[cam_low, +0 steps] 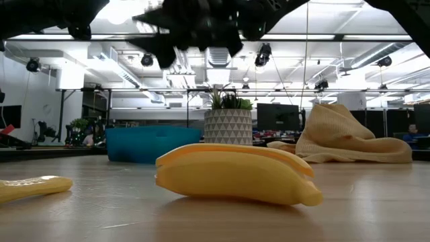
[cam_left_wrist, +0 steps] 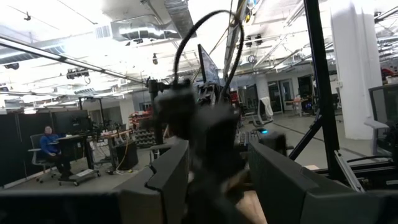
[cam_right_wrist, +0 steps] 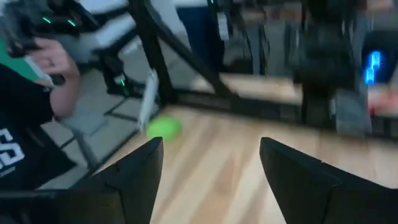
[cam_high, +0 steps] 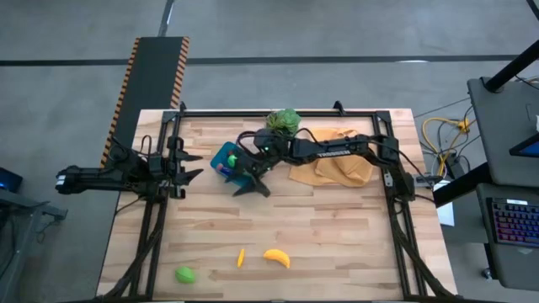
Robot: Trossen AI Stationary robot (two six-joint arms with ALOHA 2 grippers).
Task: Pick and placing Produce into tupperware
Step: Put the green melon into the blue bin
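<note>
The blue-teal tupperware (cam_high: 221, 155) stands on the table left of centre and holds a green piece (cam_high: 232, 160) and a purple one (cam_high: 222, 169). My right gripper (cam_high: 251, 187) hovers open just off its near right corner, with nothing between the fingers (cam_right_wrist: 211, 149). A yellow banana (cam_high: 276, 257), a small orange-yellow piece (cam_high: 241, 257) and a round green piece (cam_high: 185, 273) lie near the table's front edge. The low view shows the banana (cam_low: 235, 175) close up with the tupperware (cam_low: 151, 143) behind it. My left gripper (cam_high: 192, 166) waits open at the left edge.
A leafy plant in a white pot (cam_high: 285, 120) stands at the far edge behind the tupperware. An orange-yellow cloth (cam_high: 333, 164) lies crumpled under the right arm. A black frame (cam_high: 396, 181) borders the table. A person (cam_right_wrist: 25, 106) stands beyond the table's edge in the right wrist view.
</note>
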